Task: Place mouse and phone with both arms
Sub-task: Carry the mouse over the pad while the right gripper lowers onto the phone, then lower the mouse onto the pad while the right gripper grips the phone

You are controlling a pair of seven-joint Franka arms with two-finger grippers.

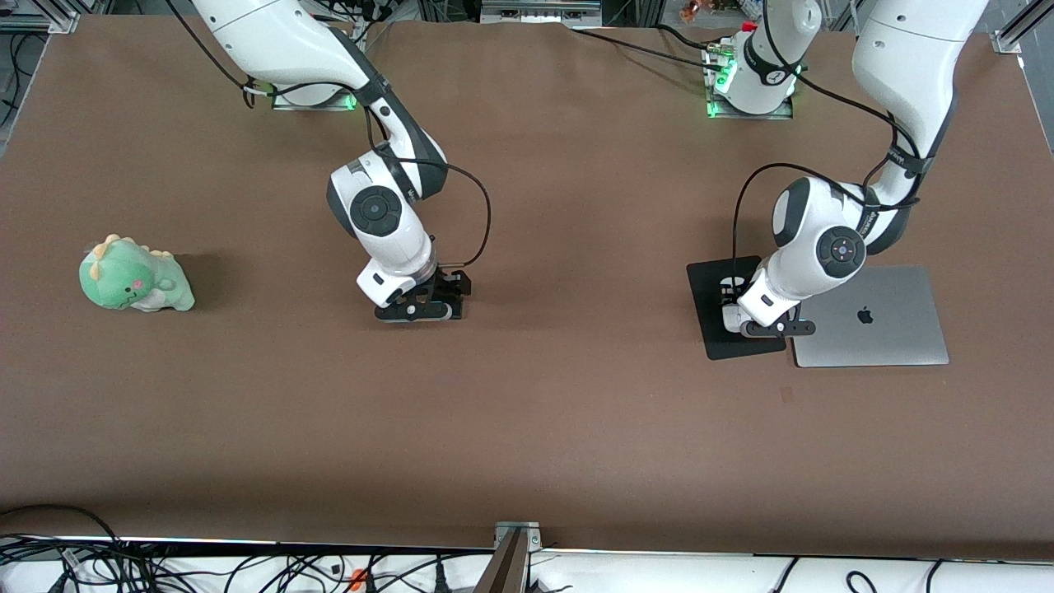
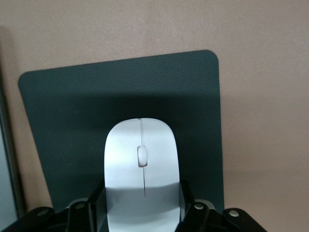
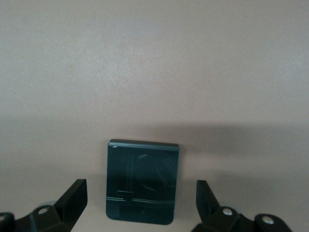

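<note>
The white mouse (image 2: 141, 164) sits between the fingers of my left gripper (image 2: 142, 193), which press on both its sides, over the black mouse pad (image 2: 72, 111). I cannot tell whether the mouse touches the pad. In the front view my left gripper (image 1: 741, 317) is low over the mouse pad (image 1: 712, 339). The black phone (image 3: 142, 169) lies flat on the brown table below and between the fingers of my right gripper (image 3: 141, 186), with a gap on each side. In the front view my right gripper (image 1: 420, 311) is still above the table's middle and hides the phone.
A closed silver laptop (image 1: 873, 329) lies right beside the mouse pad, toward the left arm's end. A green dinosaur plush (image 1: 136, 277) sits toward the right arm's end of the table.
</note>
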